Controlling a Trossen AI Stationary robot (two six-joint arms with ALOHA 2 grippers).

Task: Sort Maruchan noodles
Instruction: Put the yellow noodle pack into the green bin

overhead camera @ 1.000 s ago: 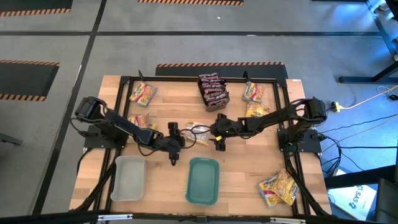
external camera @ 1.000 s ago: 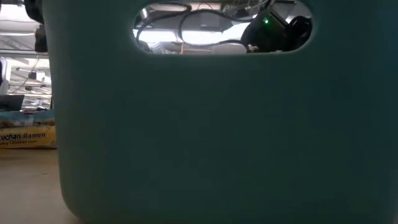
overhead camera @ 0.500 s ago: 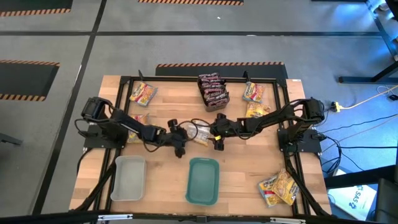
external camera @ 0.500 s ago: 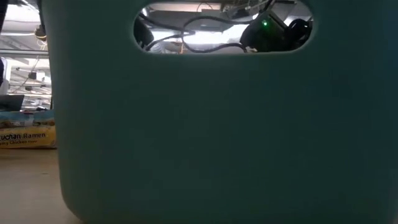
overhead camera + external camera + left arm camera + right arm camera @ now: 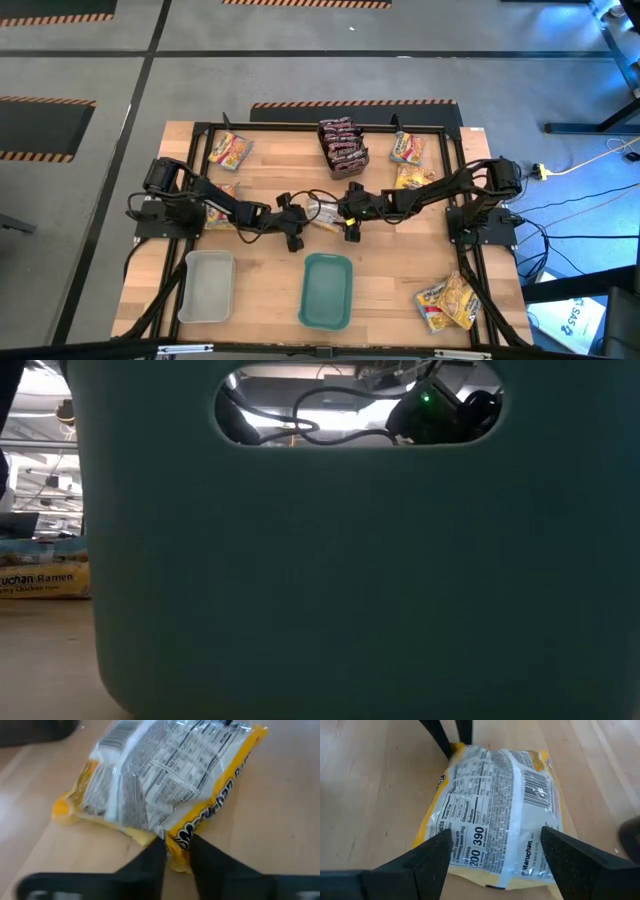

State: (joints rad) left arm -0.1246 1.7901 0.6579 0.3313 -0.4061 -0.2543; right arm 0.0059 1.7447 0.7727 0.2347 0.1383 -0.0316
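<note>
One yellow packet [image 5: 165,780] corner between left jaws

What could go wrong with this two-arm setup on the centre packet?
1. The left gripper pinches only a corner of the yellow crinkly plastic noodle packet, so it may slip or tear when lifted.
2. The right gripper straddles the same packet with jaws open; pulling from both ends could drag it or bring the arms into contact.
3. The teal plastic tray fills the low view, hiding the table centre.
</note>
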